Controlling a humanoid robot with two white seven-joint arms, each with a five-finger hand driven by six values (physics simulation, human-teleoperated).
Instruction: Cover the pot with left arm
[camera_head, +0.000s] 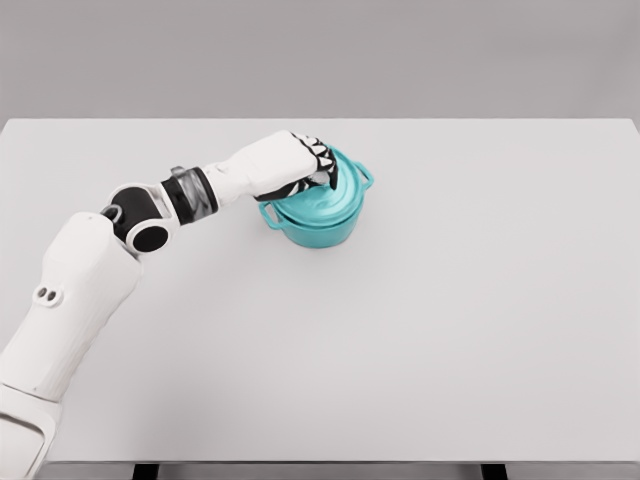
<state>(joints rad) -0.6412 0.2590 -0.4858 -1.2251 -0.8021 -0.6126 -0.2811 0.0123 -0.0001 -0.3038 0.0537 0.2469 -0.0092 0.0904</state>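
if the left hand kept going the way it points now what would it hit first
The left hand points right and already rests on the teal lid atop the pot. It would press into the lid first; past that, only bare table shows.

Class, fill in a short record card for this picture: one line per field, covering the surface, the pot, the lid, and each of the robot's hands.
surface: white table
pot: teal, with side handles, standing on the table's far middle
lid: teal, on the pot, appears slightly tilted; whether fully seated cannot be told
left hand: over the lid, fingers curled on its top
right hand: not in view
other things on table: none seen
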